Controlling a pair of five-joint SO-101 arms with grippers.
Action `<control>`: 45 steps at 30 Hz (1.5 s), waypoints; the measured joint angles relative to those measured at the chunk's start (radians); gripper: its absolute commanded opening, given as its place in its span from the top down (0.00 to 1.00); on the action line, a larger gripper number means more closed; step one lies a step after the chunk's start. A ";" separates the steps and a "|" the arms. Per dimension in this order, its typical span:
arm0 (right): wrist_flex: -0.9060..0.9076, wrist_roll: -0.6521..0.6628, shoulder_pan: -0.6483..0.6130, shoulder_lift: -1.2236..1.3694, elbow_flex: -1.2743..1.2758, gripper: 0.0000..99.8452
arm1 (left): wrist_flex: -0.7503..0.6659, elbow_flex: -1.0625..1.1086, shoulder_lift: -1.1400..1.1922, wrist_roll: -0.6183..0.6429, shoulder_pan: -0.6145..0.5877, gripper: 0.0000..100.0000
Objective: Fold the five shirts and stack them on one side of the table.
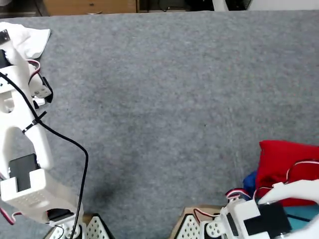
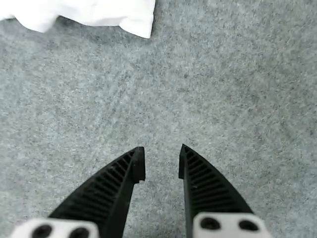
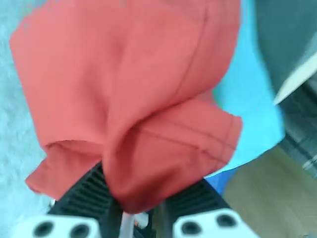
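Right arm (image 1: 259, 216): being seen at the near right edge of the bench (image 1: 164, 99), its white body lying over the near end of a pile of shirts.
Right tool (image 3: 143, 186): being clenched on a bunched fold of the red shirt (image 3: 129, 89). Its tips are being covered by the cloth, and the black ribbed fingers (image 3: 84, 191) are showing on either side of the fold.
Red shirt: being held on top of the pile by the near right edge of the bench. It is crumpled, not folded flat, and is touching the right arm in the high view.
Light blue shirt (image 3: 247, 114): lying beneath the red shirt, being shown along one side of it.
Dark blue shirt (image 1: 250, 181): a small corner is being shown at the left side of the pile, touching the red shirt.
Bench surface: being covered in grey felt from near edge to far edge.
Left arm (image 1: 22, 124): being stretched along the left edge of the bench from near to far, with a black cable (image 1: 65, 144) being looped off it.
Left tool (image 2: 161, 161): released. Its two black ribbed fingers are being held apart over the grey felt, which is showing between them.
White shirt (image 2: 99, 12): lying in a crumpled heap at the far left corner of the bench, just beyond the left tool and apart from it, well apart from the red shirt.
Wooden furniture (image 1: 89, 6): being seen past the far edge of the bench.
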 measured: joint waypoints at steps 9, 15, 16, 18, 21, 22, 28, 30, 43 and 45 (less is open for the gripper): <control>-0.051 0.098 0.091 0.000 0.094 0.99 | 0.000 0.000 0.000 0.000 0.037 0.87; -0.048 0.193 0.176 -0.002 0.092 0.99 | 0.000 0.000 0.000 0.000 0.087 0.87; -0.077 0.207 0.186 -0.002 0.084 0.99 | 0.000 0.000 0.000 0.000 0.095 0.87; -0.127 0.236 0.196 -0.002 0.078 0.99 | 0.000 0.000 0.000 0.000 0.109 0.87; -0.155 0.285 0.199 -0.002 0.078 0.97 | 0.000 0.000 0.000 0.000 0.121 0.87; -0.155 0.305 0.199 -0.002 0.087 0.94 | 0.000 0.000 0.000 0.000 0.121 0.87; -0.130 0.354 0.199 -0.002 0.167 0.70 | 0.000 0.000 0.000 -0.014 0.123 0.87; -0.126 0.379 0.199 -0.002 0.169 0.66 | 0.000 0.000 0.000 -0.035 0.123 0.87; -0.002 0.382 0.147 -0.097 0.046 0.64 | 0.000 0.021 -0.058 -0.052 0.123 0.89; 0.000 0.367 0.109 -0.175 0.041 0.65 | 0.000 0.058 -0.123 -0.052 0.123 0.93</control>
